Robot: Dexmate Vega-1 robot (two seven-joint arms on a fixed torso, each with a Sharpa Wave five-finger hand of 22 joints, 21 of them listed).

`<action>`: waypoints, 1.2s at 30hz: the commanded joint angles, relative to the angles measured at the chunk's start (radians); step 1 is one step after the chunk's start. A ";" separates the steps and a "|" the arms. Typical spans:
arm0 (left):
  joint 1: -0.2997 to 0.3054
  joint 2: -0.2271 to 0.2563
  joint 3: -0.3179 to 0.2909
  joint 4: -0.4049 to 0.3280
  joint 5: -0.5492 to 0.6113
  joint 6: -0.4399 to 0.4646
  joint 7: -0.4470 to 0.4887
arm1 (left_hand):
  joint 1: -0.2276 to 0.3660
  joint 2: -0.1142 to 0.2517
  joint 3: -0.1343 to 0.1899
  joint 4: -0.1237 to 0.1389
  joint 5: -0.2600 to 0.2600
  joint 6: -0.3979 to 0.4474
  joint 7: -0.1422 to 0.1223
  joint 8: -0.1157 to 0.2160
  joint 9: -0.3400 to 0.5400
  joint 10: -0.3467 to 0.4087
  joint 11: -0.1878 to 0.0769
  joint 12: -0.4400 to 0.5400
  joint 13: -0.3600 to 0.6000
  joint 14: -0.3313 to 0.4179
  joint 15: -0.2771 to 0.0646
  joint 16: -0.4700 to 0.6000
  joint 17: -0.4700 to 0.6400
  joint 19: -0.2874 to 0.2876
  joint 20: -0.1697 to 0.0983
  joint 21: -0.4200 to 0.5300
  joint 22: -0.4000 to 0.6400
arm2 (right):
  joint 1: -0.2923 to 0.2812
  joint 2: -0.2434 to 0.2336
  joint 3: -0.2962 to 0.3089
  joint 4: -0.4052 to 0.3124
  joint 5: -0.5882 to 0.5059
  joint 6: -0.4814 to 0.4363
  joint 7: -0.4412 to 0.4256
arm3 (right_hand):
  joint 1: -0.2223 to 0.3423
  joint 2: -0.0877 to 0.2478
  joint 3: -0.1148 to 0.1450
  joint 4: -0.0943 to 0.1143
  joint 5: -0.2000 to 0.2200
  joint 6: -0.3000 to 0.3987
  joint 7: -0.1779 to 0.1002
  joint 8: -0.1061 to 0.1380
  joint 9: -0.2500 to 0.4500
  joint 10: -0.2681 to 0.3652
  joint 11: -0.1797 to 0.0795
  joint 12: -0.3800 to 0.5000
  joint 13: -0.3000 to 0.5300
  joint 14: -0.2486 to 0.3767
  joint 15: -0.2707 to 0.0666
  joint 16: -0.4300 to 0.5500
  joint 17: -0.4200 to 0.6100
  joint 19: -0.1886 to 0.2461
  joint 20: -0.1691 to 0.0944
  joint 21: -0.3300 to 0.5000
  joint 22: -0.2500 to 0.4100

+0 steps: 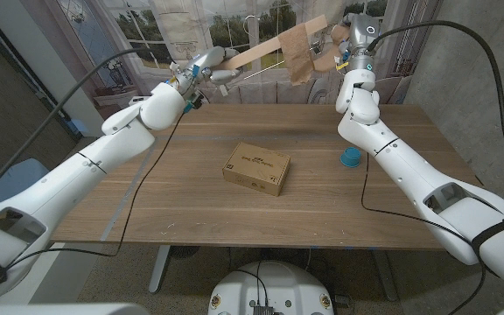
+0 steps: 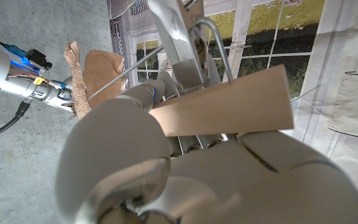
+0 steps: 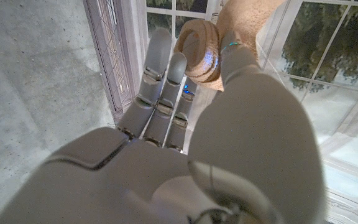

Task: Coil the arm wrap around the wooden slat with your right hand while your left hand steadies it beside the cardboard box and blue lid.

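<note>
Wooden slat (image 1: pixel 269 51): held in the air above the far edge of the bench (image 1: pixel 173 188), long axis running across the head view, its right end tilted higher than its left. Left hand (image 1: pixel 198 68) grips the lower, left end; the left wrist view shows the slat (image 2: pixel 225 102) clamped against its fingers.

Arm wrap (image 1: pixel 303 52): tan strip, partly wound round the slat's upper end, a loose part hanging just beside it. Right hand (image 1: pixel 344 39) pinches a rolled end of the wrap (image 3: pixel 201 50) between thumb and fingers.

Cardboard box (image 1: pixel 257 168): flat on the bench, mid-surface, below the slat.

Blue lid (image 1: pixel 350 157): on the bench, right of the box, near the right forearm.
</note>
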 commanded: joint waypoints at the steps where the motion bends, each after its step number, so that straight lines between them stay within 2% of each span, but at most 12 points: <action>1: 0.008 -0.028 -0.024 0.033 -0.080 -0.040 0.000 | -0.023 0.039 0.095 0.099 0.006 0.013 0.010 0.015 0.007 0.038 -0.031 0.084 0.639 -0.001 -0.035 0.007 0.003 -0.002 -0.048 0.005 0.003 | -0.045 -0.044 0.017 -0.023 0.074 -0.018 0.037 | 0.201 0.217 0.020 0.014 0.004 0.220 0.210 0.002 0.030 0.219 -0.021 0.006 0.396 0.295 -0.211 -0.006 0.002 -0.107 -0.101 0.007 0.002; 13: -0.013 -0.080 -0.024 0.104 -0.147 -0.040 0.003 | -0.021 0.041 0.095 0.098 0.007 0.012 0.010 0.018 0.008 0.041 -0.029 0.086 0.639 0.000 -0.038 0.011 0.003 0.003 -0.050 0.006 0.005 | -0.107 -0.043 0.048 -0.018 0.191 0.059 -0.030 | 0.202 0.216 0.024 0.013 0.003 0.222 0.212 -0.002 0.033 0.224 -0.019 0.004 0.398 0.300 -0.211 -0.009 0.003 -0.108 -0.099 0.010 0.002; 18: -0.029 -0.093 -0.012 0.123 -0.149 -0.043 -0.001 | -0.021 0.042 0.094 0.097 0.007 0.011 0.009 0.015 0.002 0.039 -0.027 0.089 0.644 0.000 -0.038 0.013 0.003 0.004 -0.050 0.005 0.004 | -0.128 -0.056 0.060 -0.026 0.244 0.096 -0.029 | 0.203 0.215 0.026 0.012 0.003 0.225 0.216 -0.003 0.032 0.229 -0.017 0.001 0.394 0.300 -0.211 -0.012 0.001 -0.103 -0.096 0.011 0.001; 26: -0.062 -0.114 0.018 0.143 -0.132 -0.012 -0.011 | -0.020 0.044 0.093 0.096 0.005 0.012 0.011 0.012 -0.005 0.040 -0.027 0.088 0.639 0.001 -0.039 0.015 0.003 0.007 -0.052 0.005 0.001 | -0.186 -0.051 0.086 -0.025 0.313 0.188 -0.126 | 0.203 0.214 0.028 0.013 0.002 0.225 0.214 -0.005 0.034 0.229 -0.017 0.002 0.399 0.302 -0.211 -0.014 0.002 -0.102 -0.097 0.011 0.000; 32: -0.086 -0.108 0.044 0.118 -0.099 0.069 -0.040 | -0.018 0.046 0.093 0.095 0.003 0.021 0.021 0.011 -0.012 0.048 -0.024 0.085 0.628 0.003 -0.037 0.017 0.003 0.010 -0.055 0.008 0.004 | -0.211 -0.040 0.098 -0.018 0.339 0.214 -0.189 | 0.203 0.213 0.030 0.012 0.002 0.226 0.215 -0.007 0.034 0.229 -0.016 -0.001 0.398 0.302 -0.211 -0.018 -0.002 -0.102 -0.095 0.011 0.000; 33: -0.102 -0.100 0.059 0.098 -0.081 0.125 -0.069 | -0.017 0.046 0.093 0.094 0.003 0.023 0.022 0.011 -0.014 0.047 -0.022 0.085 0.630 0.003 -0.036 0.017 0.003 0.012 -0.055 0.007 0.003 | -0.223 -0.036 0.106 -0.016 0.348 0.227 -0.210 | 0.203 0.213 0.030 0.012 0.002 0.226 0.216 -0.008 0.035 0.231 -0.016 -0.002 0.396 0.302 -0.211 -0.019 -0.002 -0.100 -0.095 0.012 0.000; 36: -0.136 -0.088 0.087 0.081 -0.061 0.196 -0.133 | -0.015 0.048 0.093 0.092 0.001 0.026 0.024 0.009 -0.019 0.050 -0.019 0.084 0.624 0.004 -0.039 0.018 0.002 0.019 -0.055 0.007 0.000 | -0.240 -0.031 0.111 -0.013 0.360 0.247 -0.245 | 0.203 0.213 0.031 0.013 0.001 0.225 0.215 -0.009 0.036 0.231 -0.016 -0.002 0.399 0.303 -0.211 -0.021 -0.004 -0.100 -0.095 0.011 -0.001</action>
